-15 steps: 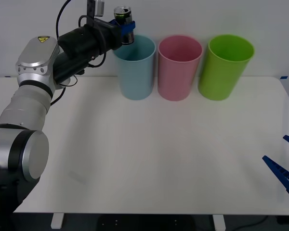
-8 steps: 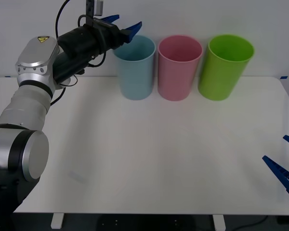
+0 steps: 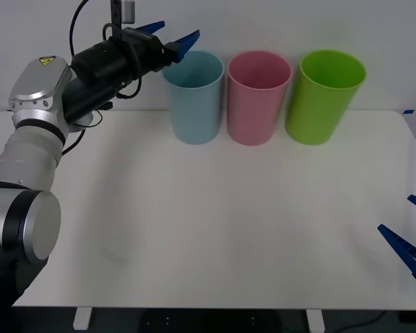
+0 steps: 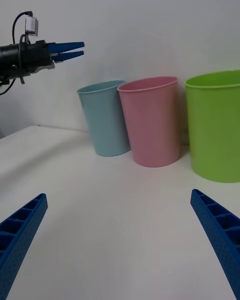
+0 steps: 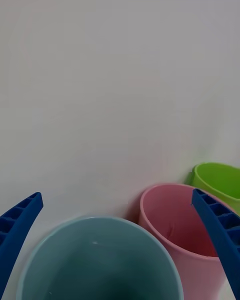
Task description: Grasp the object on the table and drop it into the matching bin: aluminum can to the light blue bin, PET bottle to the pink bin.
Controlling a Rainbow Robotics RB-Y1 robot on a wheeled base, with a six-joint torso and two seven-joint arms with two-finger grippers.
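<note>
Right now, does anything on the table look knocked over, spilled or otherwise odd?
Nothing stands out. The tall light blue plastic bin, the tall pink plastic bin and the lime green plastic bin stand upright in a row on the white table. The left tool hangs open above the blue one.

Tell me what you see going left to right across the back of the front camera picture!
Left gripper, open → light blue bin → pink bin → lime green bin.
</note>
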